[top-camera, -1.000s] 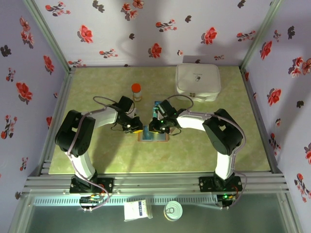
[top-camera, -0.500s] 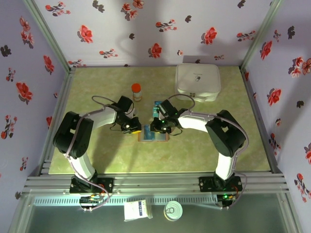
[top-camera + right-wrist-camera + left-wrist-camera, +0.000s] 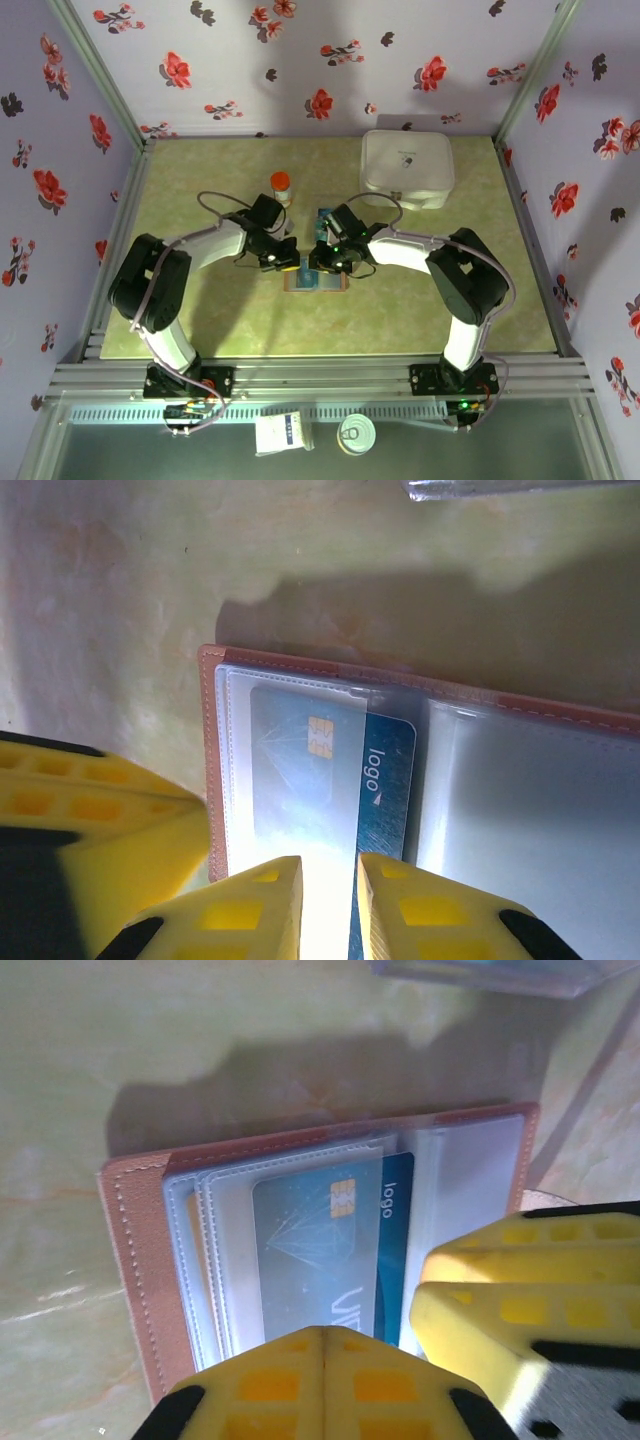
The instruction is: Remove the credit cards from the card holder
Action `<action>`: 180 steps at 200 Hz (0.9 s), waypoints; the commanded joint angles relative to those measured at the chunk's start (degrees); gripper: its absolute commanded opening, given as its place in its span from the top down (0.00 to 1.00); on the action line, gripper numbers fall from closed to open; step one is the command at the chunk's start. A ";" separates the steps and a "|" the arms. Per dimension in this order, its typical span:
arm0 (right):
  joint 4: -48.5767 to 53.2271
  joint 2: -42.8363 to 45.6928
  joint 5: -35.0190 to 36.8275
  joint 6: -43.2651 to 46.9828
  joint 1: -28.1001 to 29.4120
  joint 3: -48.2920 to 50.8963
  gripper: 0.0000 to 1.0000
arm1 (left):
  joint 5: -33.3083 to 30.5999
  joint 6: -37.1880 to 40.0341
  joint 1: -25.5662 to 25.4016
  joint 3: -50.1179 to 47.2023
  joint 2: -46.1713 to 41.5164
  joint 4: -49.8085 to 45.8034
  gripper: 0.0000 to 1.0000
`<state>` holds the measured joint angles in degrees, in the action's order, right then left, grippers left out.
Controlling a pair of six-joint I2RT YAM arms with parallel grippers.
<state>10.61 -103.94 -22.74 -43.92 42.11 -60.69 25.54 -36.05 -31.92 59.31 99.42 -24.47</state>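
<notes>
One change: left pincer (image 3: 320, 1334) shuts at the credit card (image 3: 310, 1240)'s 6 o'clock edge. The card sits sleeved in the card holder (image 3: 130, 1260), central on the worktop (image 3: 200, 320). Pull likely next; can't tell if the right pincer (image 3: 330, 865) grips.

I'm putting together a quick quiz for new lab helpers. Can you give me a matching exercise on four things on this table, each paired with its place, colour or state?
Things:
1 card holder
2 blue card
3 white case
4 small bottle

Descriptions:
A orange cap, upright
B far right of the table
C lying open, brown border
D partly inside a clear sleeve

Pairs: 1-C, 2-D, 3-B, 4-A
</notes>
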 commanded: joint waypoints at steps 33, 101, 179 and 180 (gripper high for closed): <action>-0.84 -2.85 -1.36 -0.05 -0.10 -1.33 0.77 | -1.92 0.60 0.01 -0.86 3.22 -0.38 1.00; 3.51 -3.56 1.74 0.83 -0.10 -1.30 0.77 | -2.73 0.83 0.28 -1.39 2.71 -0.68 1.00; 4.01 -0.61 1.89 1.03 -0.12 -1.58 0.77 | -2.34 0.11 0.46 -1.13 0.57 -0.69 0.97; 3.91 -0.54 1.85 0.99 -0.11 -1.56 0.77 | -2.34 0.06 0.46 -1.13 0.50 -0.68 0.97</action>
<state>12.23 -106.61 -22.48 -43.48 42.11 -61.63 24.01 -35.99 -31.88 58.98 102.00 -24.45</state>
